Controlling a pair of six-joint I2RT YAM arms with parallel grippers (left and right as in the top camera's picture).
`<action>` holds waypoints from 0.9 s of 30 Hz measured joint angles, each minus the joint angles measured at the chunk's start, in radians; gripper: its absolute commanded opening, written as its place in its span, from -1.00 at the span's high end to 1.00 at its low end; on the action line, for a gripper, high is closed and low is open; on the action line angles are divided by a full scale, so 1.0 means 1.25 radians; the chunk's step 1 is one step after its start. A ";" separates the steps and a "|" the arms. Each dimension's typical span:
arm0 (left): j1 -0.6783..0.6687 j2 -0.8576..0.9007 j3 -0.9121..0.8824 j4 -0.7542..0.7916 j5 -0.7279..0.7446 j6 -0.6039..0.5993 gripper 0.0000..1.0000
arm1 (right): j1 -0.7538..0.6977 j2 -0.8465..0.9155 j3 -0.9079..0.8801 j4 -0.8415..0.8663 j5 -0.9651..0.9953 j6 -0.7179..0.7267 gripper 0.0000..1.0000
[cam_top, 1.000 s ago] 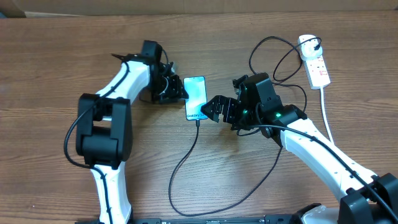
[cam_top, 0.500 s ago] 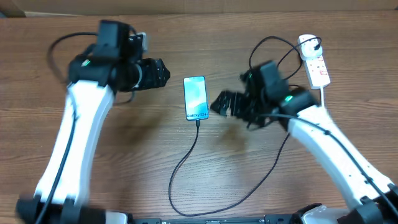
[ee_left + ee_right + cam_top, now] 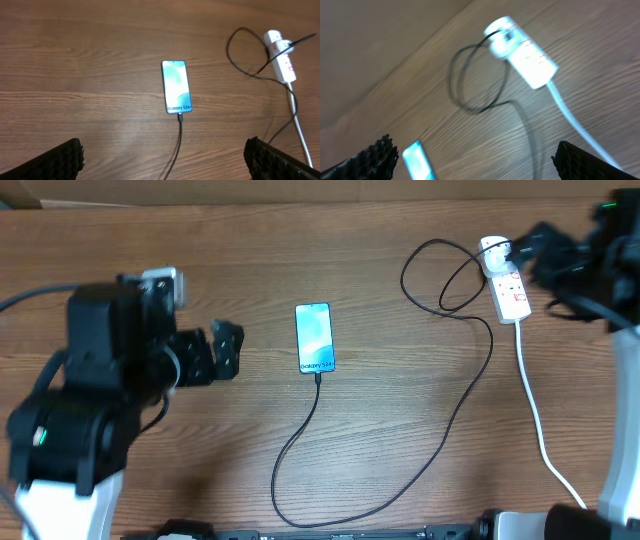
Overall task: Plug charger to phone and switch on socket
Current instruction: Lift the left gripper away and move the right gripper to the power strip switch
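Note:
The phone (image 3: 314, 338) lies flat mid-table, its cyan screen (image 3: 176, 86) up. The charger's thin black cable (image 3: 300, 435) meets the phone's near end, loops across the table and ends in a black plug at the socket's far end (image 3: 497, 250). The socket (image 3: 508, 284) is a white strip with red markings, also in the left wrist view (image 3: 281, 59) and blurred in the right wrist view (image 3: 525, 52). My left gripper (image 3: 227, 351) stands open, left of the phone and apart from it. My right gripper (image 3: 537, 258) is open and hovers just right of the socket.
The socket's thick white cord (image 3: 538, 420) runs down the right side to the near edge. The black cable forms a loop (image 3: 440, 280) left of the socket. The left arm's body (image 3: 95, 395) fills the left side. Bare wood surrounds the phone.
My left gripper let go, opened and pulled back left from the phone. My right arm swung from beside the phone to the socket at the far right, staying open.

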 measured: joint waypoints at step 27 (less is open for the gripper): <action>0.000 0.114 -0.001 -0.129 0.004 0.000 -0.99 | -0.114 0.519 0.136 0.246 0.135 -0.179 -1.00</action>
